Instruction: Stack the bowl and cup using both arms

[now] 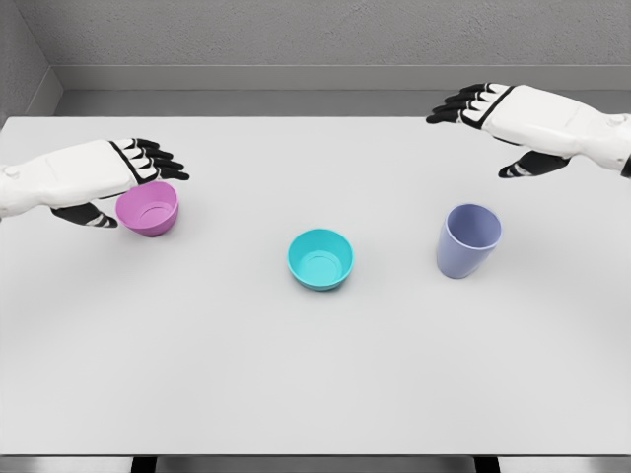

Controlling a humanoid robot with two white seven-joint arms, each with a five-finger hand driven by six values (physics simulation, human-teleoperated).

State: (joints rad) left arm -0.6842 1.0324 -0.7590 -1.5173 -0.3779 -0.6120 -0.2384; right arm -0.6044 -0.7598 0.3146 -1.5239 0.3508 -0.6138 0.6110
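1. Left hand [116, 173] comes in from the left edge of the table [315, 394], palm down, its black fingers [158, 163] stretched flat and spread wide; it holds nothing.
2. Under those fingers stands a pink bowl [148, 210], upright with its mouth open to the top. The hand covers the bowl's back rim in this view, and whether it touches the rim cannot be told.
3. Right hand [513, 123] hangs over the far right part of the table, also palm down, its fingers [458, 101] stretched toward the middle and its thumb hanging below. It is wide open too and grips nothing.
4. A blue-violet cup [467, 239] stands upright below and a little left of the right hand, well apart from it.
5. A teal bowl [320, 259] sits upright near the middle of the table, between the pink bowl and the cup, closer to the cup's side but touching neither.
6. All three vessels stand separately on the white table; none is nested in another.
7. A grey wall [315, 34] runs behind the table's far edge.
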